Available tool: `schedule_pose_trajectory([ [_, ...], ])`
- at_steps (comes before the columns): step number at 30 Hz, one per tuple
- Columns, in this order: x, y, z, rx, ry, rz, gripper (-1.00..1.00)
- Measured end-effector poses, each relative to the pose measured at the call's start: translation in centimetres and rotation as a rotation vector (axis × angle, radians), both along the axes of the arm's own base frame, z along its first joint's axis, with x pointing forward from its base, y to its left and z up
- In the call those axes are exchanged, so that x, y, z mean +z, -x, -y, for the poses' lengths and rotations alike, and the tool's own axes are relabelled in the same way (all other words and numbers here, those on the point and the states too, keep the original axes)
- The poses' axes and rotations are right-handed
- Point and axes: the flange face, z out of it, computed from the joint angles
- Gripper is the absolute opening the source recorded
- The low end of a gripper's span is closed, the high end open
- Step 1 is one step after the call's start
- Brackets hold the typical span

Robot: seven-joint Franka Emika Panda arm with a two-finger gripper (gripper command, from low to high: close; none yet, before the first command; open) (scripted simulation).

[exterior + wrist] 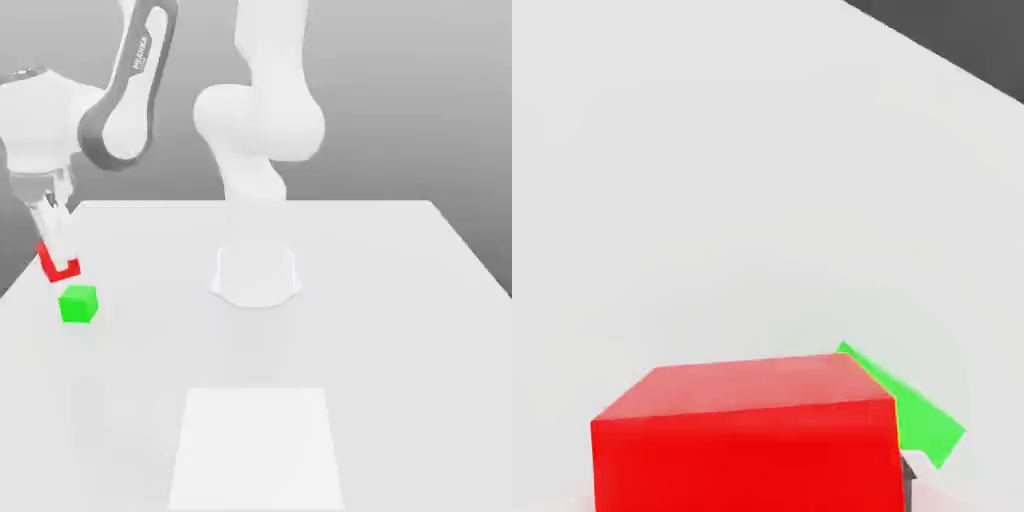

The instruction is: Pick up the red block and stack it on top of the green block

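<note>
At the exterior view's left, my gripper (58, 260) is shut on the red block (67, 270), which hangs tilted just above the table. The white fingers (54, 232) cover the middle of the block, so only its red edges show. The green block (78, 304) rests on the table directly below and slightly toward the exterior view's right of the held cube, with a small gap between them. In the hand view the red block (747, 435) looms close and large. The green block (920, 420) peeks out from behind one of its edges.
The arm's round white base (256, 275) stands mid-table, to the exterior view's right of the blocks. A paler square patch (256, 445) lies on the white table (400, 330) near its front edge. The table's left edge runs close to the blocks.
</note>
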Motion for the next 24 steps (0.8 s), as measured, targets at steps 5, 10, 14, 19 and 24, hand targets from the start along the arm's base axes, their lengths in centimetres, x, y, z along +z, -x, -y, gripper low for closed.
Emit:
schedule_pose_trajectory([
  [5,-1.2,0.5,-0.1,-0.024,-0.019,0.027,-1.00],
  [10,-2.5,0.2,-0.3,-0.023,-0.036,0.043,-1.00],
  [14,-3.4,0.1,-0.4,-0.023,-0.047,0.048,-1.00],
  [19,-4.6,0.0,-0.5,-0.024,-0.054,0.047,-1.00],
  [24,-5.6,0.1,-0.6,-0.023,-0.055,0.040,-1.00],
])
